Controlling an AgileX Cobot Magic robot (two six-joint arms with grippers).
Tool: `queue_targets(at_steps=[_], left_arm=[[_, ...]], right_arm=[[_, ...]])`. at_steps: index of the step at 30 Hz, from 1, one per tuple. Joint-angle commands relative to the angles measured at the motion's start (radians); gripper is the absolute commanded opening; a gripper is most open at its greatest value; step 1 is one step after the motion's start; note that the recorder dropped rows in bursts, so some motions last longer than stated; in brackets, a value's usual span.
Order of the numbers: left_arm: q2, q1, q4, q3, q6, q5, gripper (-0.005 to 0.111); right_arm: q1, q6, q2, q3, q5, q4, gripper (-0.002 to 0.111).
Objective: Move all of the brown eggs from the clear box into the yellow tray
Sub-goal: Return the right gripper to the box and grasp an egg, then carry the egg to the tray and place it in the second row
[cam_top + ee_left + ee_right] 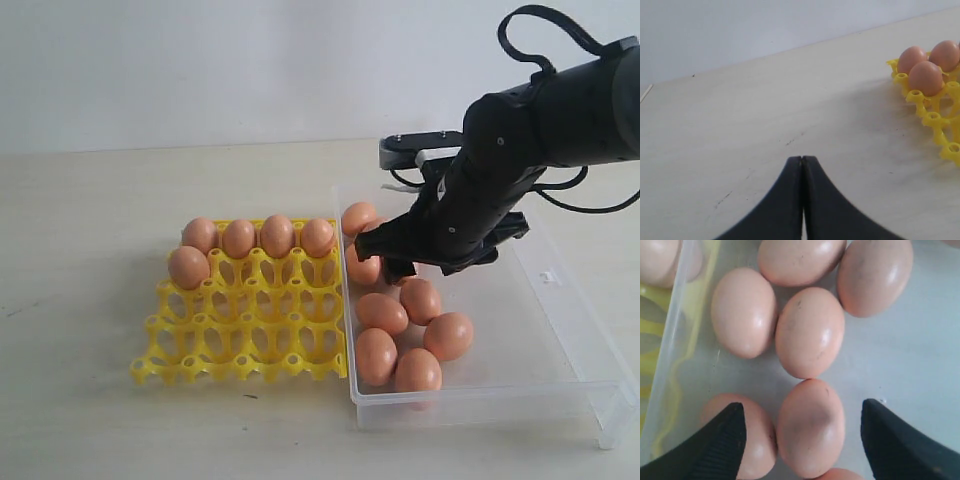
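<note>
Five brown eggs [238, 238] sit in the yellow tray [250, 340]: a back row and one [188, 267] at the left of the second row. Several more eggs [381, 312] lie in the left part of the clear box [560, 330]. My right gripper [392, 262] hangs low over the box's back-left eggs. In the right wrist view it is open [802, 407], its fingers either side of one egg [811, 427] and apart from it; the left finger overlaps a neighbouring egg [762, 440]. My left gripper [802, 159] is shut and empty over bare table.
The tray's corner with three eggs [926, 77] shows in the left wrist view, off to one side of the left gripper. The box's left wall [677, 340] stands against the tray, close to the eggs. The box's right half [540, 300] holds only its latch tab.
</note>
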Motion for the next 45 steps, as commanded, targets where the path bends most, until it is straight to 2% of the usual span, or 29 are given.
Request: queue_targets(at_steps=[1, 4, 7, 10, 14, 15, 20, 25, 29, 37, 45], left_arm=[[-0.006, -0.001, -0.003, -0.004, 0.0, -0.007, 0.0], [-0.006, -0.001, -0.003, -0.004, 0.0, -0.007, 0.0], [-0.006, -0.001, -0.003, -0.004, 0.0, -0.007, 0.0], [-0.006, -0.001, -0.003, -0.004, 0.0, -0.007, 0.0], [-0.006, -0.001, -0.003, -0.004, 0.0, -0.007, 0.0], [-0.006, -0.001, -0.003, -0.004, 0.0, -0.007, 0.0], [-0.006, -0.001, -0.003, -0.004, 0.0, -0.007, 0.0], [-0.006, -0.001, -0.003, -0.004, 0.0, -0.007, 0.0], [-0.006, -0.001, -0.003, -0.004, 0.0, -0.007, 0.0], [-0.006, -0.001, -0.003, -0.004, 0.0, -0.007, 0.0], [-0.006, -0.001, -0.003, -0.004, 0.0, -0.007, 0.0]], right_arm=[[-0.006, -0.001, 0.036, -0.001, -0.018, -0.011, 0.063], [-0.006, -0.001, 0.061, -0.001, -0.028, -0.016, 0.063], [-0.006, -0.005, 0.086, -0.001, -0.031, -0.018, 0.055], [-0.006, -0.005, 0.097, -0.001, -0.031, -0.018, 0.038], [-0.006, -0.036, 0.09, -0.001, -0.033, -0.02, 0.002], [-0.006, -0.043, 0.084, -0.001, -0.033, -0.023, 0.0], [-0.006, -0.041, -0.005, -0.001, -0.074, -0.024, 0.0], [0.016, -0.052, -0.133, -0.001, -0.263, -0.011, 0.0], [0.064, -0.074, -0.148, 0.001, -0.43, -0.011, 0.0], [0.171, -0.073, -0.026, 0.001, -0.765, -0.046, 0.0], [0.213, -0.012, 0.148, 0.001, -1.1, -0.187, 0.0]])
